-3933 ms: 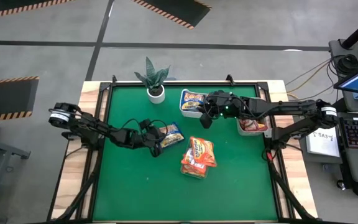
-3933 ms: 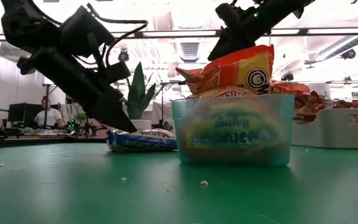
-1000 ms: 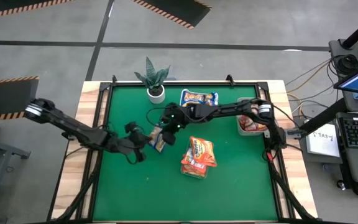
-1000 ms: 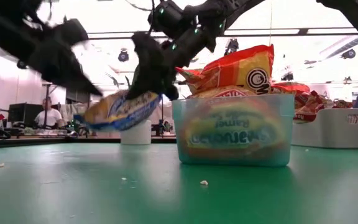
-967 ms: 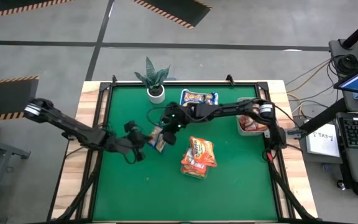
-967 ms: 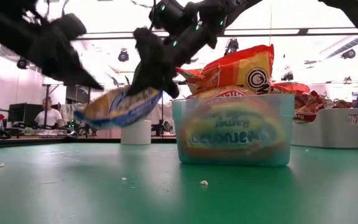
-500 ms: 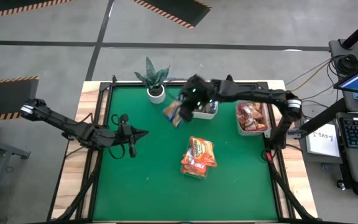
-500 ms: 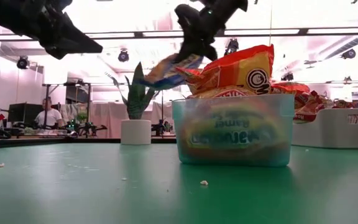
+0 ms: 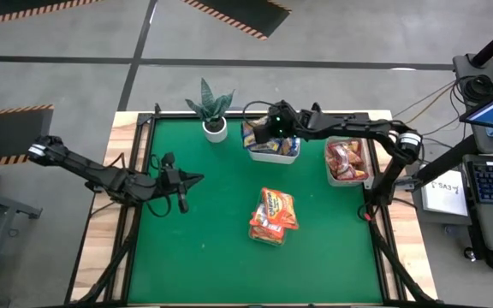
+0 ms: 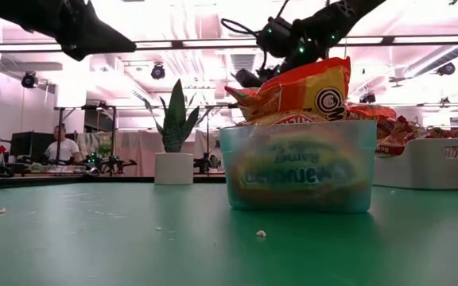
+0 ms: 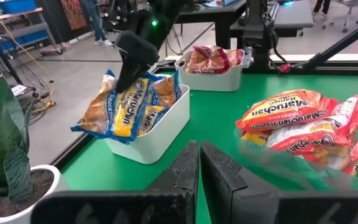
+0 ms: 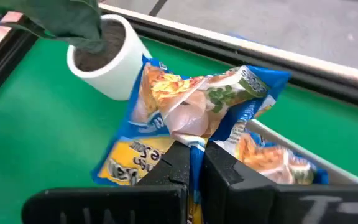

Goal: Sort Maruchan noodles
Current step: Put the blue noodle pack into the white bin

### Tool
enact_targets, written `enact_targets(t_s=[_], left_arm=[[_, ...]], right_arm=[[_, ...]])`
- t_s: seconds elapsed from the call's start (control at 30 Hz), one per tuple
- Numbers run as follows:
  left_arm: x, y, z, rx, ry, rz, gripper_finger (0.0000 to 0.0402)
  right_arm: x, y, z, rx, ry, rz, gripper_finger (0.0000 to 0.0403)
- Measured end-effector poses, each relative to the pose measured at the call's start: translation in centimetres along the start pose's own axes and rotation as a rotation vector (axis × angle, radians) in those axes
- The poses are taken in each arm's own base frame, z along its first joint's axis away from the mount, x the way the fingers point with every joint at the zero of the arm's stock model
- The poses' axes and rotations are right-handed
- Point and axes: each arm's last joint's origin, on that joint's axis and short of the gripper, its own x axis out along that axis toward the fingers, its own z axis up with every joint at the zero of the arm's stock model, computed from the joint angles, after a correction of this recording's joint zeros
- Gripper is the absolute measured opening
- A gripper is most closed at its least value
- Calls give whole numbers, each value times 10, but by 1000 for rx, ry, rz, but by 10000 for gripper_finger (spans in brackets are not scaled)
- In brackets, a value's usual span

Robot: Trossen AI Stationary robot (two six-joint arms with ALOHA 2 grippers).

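A yellow-and-blue Maruchan noodle packet (image 12: 191, 118) hangs pinched in my right gripper (image 12: 194, 163), right over the white tub (image 11: 157, 127) that already holds packets like it. My left gripper (image 9: 197, 180) hovers over the green mat (image 9: 212, 248), fingers clenched on nothing.
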Motion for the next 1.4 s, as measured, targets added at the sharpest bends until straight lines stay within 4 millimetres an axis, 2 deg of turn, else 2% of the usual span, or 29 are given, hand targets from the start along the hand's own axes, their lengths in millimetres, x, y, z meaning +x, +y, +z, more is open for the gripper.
enact_targets(t_s=[0.23, 0.53, 0.7, 1.07, 1.23, 1.4], left_arm=[[3, -3, -3, 15, 19, 0, 0], [6, -5, -6, 34, 37, 1, 0], [6, -5, -6, 34, 37, 1, 0], [6, -5, -5, 28, 32, 0, 0], [6, -5, -6, 24, 33, 0, 0], [6, -5, -6, 24, 33, 0, 0]], right_arm=[[5, -9, -19, 59, -10, -88, 9], [-12, -13, -20, 49, 45, -136, 12], [-13, -15, -22, 37, 76, -148, 15], [-7, -18, -26, 10, 89, -170, 112], [-25, -14, -10, -12, 56, -157, 140], [-40, -8, 2, -56, -38, -206, 140]])
